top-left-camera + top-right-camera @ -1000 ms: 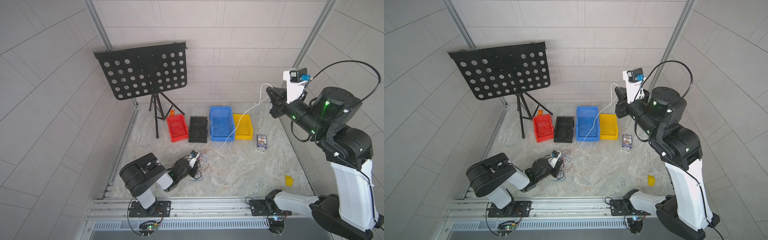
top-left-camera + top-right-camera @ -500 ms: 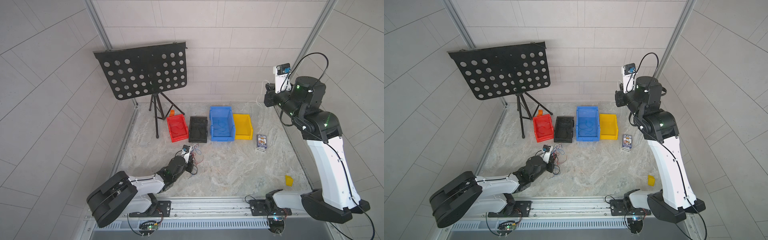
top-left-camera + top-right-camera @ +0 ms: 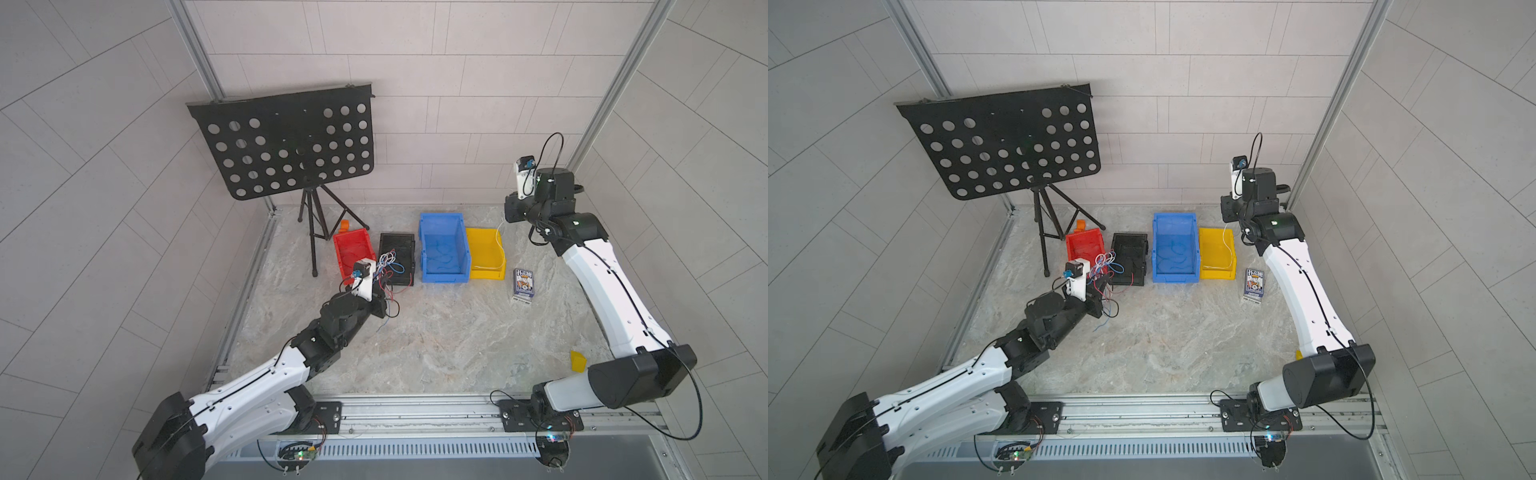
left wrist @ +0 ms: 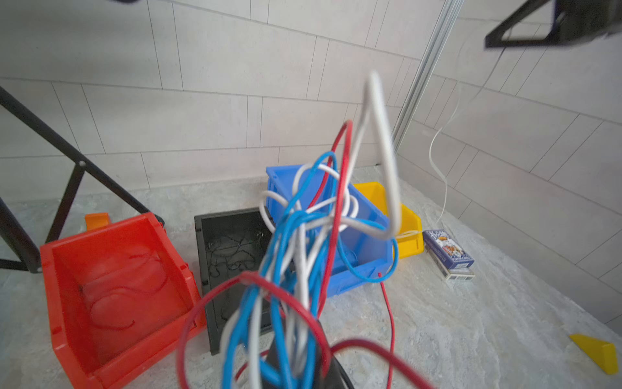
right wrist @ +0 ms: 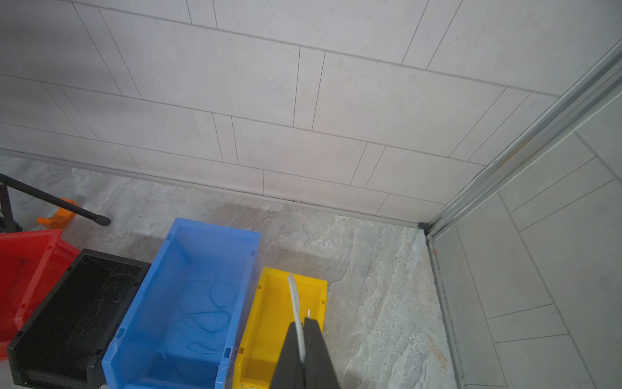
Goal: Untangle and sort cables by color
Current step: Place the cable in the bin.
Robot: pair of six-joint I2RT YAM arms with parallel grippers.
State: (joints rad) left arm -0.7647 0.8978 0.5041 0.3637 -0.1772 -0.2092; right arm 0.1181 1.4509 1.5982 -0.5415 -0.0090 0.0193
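While the right gripper (image 5: 304, 331) pinches a thin white cable (image 5: 294, 296), yellow bin (image 5: 269, 320) beneath, the left gripper (image 4: 303, 347) seemingly clamps tangled cables (image 4: 303, 235).

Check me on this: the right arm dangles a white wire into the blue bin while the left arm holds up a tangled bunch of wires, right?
Not quite. The white wire in the right gripper hangs into the yellow bin, not the blue bin; the right wrist view shows it. The left gripper does hold the tangled bunch.
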